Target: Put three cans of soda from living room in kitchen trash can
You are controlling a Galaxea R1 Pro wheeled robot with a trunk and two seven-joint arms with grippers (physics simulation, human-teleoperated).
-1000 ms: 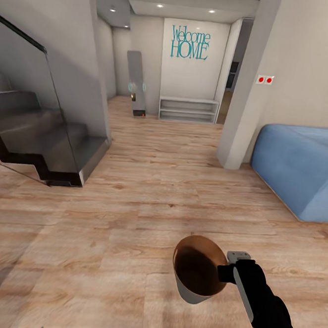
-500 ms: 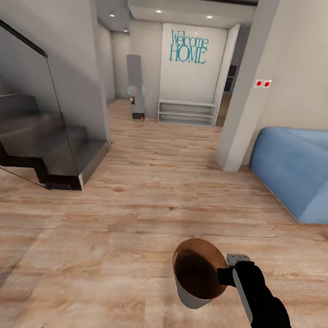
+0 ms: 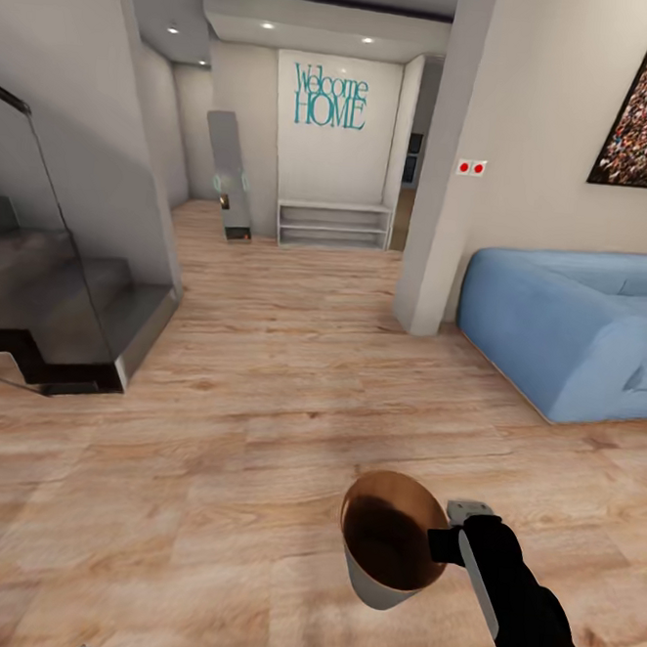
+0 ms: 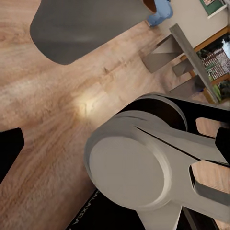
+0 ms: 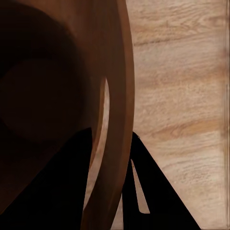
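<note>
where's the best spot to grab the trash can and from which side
By the thin brown rim, from the side, one finger inside the wall and one outside. The trash can is open-topped and too wide to span, and the right gripper holds it exactly so, pinching the wall near the rim.

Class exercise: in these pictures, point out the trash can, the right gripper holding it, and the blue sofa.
trash can (image 3: 371, 583): head view, pale outer wall below the rim.
right gripper (image 3: 442, 543): head view, fingertips clamped on the can's rim.
blue sofa (image 3: 548, 333): head view, front face of its near end.
</note>
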